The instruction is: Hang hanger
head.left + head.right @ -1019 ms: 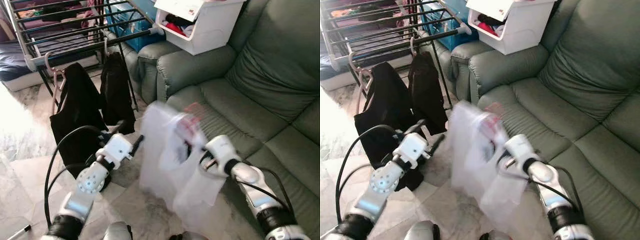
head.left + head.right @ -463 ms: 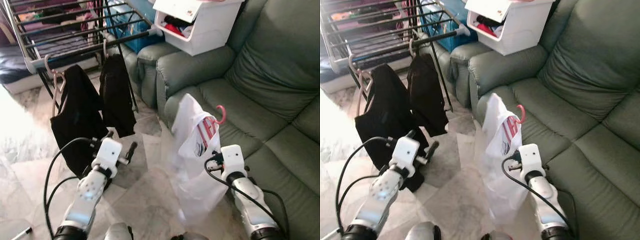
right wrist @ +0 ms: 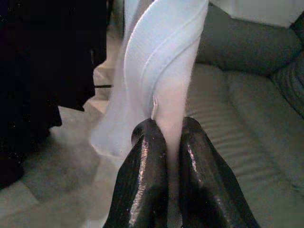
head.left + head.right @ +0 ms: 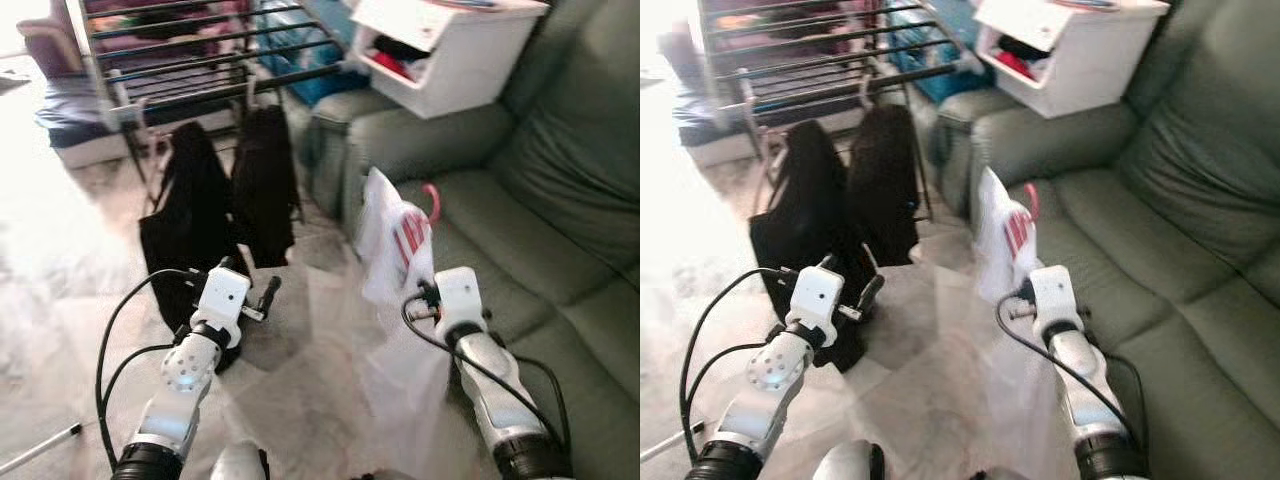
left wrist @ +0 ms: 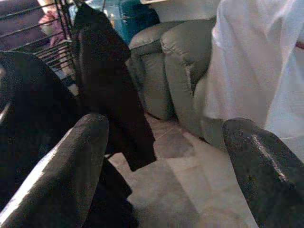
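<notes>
A pink hanger [image 4: 432,203] carries a white garment [image 4: 392,238] with red print, held up in front of the green sofa [image 4: 560,190]. My right gripper [image 3: 167,132] is shut on the cloth-covered hanger, the fabric rising between its fingers [image 3: 142,161]. My left gripper [image 5: 166,156] is open with nothing between its fingers [image 4: 268,291]; it is low, beside the black clothes. The drying rack [image 4: 200,75] stands at the back left, with two black garments [image 4: 190,205] [image 4: 265,180] hanging from its front rail on hangers.
A white storage box [image 4: 455,50] with clothes in it rests on the sofa's armrest to the right of the rack. A blue container [image 4: 305,75] stands behind the rack. Marble floor [image 4: 70,300] lies open at the left. A thin stick [image 4: 35,450] lies at the bottom left.
The whole picture has shifted right, so the camera has turned left. The white garment, blurred and swinging a second ago, is still moving in my right gripper. The left gripper stays open.
</notes>
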You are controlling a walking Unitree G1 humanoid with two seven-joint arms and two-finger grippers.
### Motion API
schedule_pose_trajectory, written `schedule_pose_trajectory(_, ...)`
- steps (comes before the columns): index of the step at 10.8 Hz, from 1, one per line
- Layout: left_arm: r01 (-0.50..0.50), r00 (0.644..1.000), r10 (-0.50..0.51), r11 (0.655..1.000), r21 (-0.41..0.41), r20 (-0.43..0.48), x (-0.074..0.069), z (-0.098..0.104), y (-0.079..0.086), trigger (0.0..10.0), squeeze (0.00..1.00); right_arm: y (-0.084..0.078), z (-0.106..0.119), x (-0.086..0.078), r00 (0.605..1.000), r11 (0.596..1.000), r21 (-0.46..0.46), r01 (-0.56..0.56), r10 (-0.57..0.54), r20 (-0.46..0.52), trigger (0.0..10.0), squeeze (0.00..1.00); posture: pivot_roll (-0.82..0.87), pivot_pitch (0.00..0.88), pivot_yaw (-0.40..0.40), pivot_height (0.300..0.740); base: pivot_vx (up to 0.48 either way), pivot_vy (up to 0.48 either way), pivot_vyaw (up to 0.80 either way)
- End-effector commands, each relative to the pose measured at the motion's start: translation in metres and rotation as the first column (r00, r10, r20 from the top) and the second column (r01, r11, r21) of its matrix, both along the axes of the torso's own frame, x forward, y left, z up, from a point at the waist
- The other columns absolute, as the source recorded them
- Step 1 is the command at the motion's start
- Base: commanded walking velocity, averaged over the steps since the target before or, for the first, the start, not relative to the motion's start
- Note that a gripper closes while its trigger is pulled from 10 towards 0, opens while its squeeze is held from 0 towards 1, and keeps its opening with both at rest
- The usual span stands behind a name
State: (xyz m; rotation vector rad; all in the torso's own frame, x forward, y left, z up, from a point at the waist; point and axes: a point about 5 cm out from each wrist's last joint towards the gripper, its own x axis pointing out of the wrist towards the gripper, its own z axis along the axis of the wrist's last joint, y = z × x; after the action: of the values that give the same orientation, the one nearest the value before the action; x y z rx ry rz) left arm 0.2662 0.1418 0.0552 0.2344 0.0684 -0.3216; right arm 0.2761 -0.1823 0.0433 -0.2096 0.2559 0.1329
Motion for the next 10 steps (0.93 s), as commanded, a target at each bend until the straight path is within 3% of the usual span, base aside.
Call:
schedule_pose_trajectory(1, 0.02, 1.0, -0.02, 1.0, 0.004, 0.017, 0.0015, 0.0051, -0.0036, 10.0, 0.0, -0.0001, 0.0091, 0.0041, 0.999, 1.0, 0.009, -0.008, 0.008, 0.047, 10.0, 0.0, -0.05, 0.0, -0.015, 0.74, 0.0, 0.0, 0.55)
schedule_pose_trajectory(3, 0.013, 1.0, -0.014, 1.0, 0.004, 0.02, 0.0034, 0.0059, -0.0033, 10.0, 0.0, 0.0017, 0.0094, 0.0046, 0.999, 1.0, 0.01, -0.014, 0.013, 0.048, 10.0, 0.0, -0.06, 0.0, -0.016, 0.74, 0.0, -0.124, 0.54)
schedule_pose_trajectory(10, -0.005, 1.0, 0.005, 1.0, 0.004, 0.017, 0.0043, 0.0047, -0.0063, 10.0, 0.0, 0.0074, 0.0145, 0.0089, 0.997, 0.999, 0.021, -0.045, 0.044, 0.058, 10.0, 0.0, -0.06, 0.0, -0.017, 0.74, 0.0, -0.387, 0.0)
